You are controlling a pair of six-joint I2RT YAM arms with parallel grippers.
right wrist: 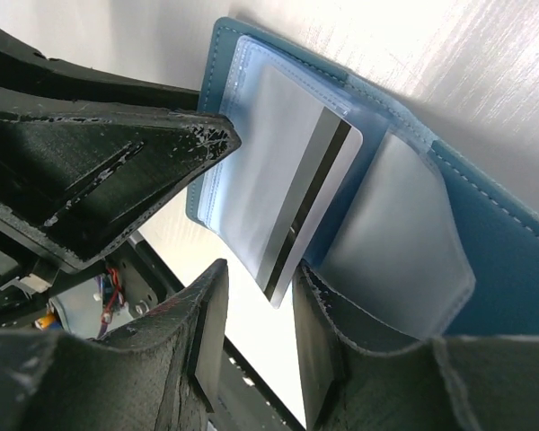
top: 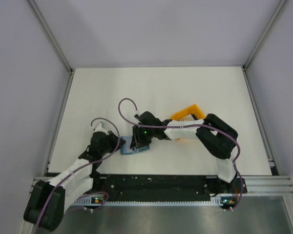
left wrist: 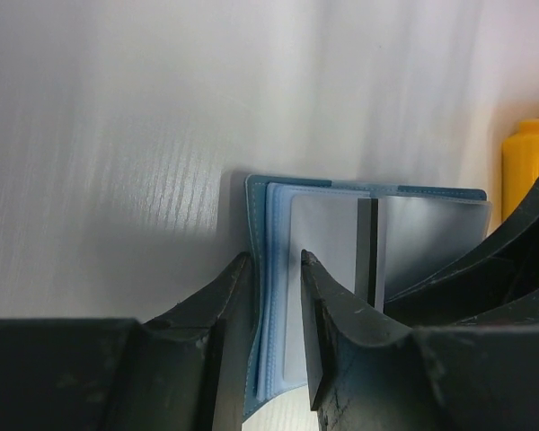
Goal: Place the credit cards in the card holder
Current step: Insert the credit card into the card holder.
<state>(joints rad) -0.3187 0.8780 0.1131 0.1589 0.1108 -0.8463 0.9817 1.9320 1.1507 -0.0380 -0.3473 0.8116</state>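
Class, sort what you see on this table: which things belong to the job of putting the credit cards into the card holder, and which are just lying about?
Belongs to the job:
- the blue card holder, lying open
- the striped credit card, at its clear pockets

Just lying about:
- the orange rack, beside the right arm

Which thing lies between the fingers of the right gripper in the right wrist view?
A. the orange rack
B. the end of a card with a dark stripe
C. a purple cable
B: the striped end of the credit card sticks out of a pocket of the card holder and lies between the fingers of the right gripper.
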